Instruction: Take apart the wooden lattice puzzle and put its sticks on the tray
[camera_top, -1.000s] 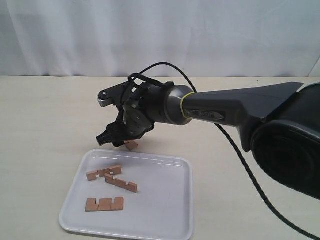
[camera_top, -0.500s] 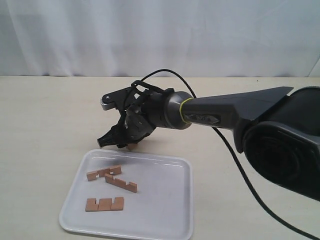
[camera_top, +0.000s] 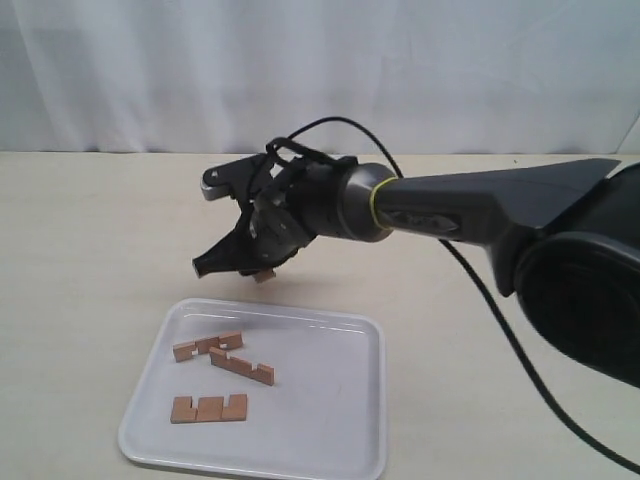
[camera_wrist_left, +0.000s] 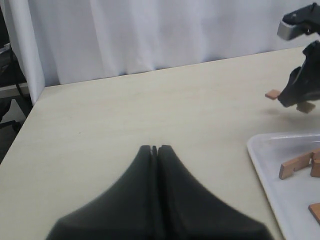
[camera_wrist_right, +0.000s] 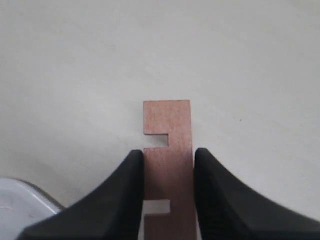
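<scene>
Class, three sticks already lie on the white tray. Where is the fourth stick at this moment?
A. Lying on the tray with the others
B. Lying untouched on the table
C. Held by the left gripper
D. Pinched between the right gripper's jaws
D: the right wrist view shows the fourth stick pinched between the jaws of the right gripper, off the tray, while the left gripper is shut on nothing.

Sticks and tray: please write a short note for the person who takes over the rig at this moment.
Left gripper: shut, empty, over the table.
Right gripper: shut on the last stick, held just outside the tray.
Done: three sticks lie on the tray.
To do: carry the last stick over the tray and release it.
</scene>
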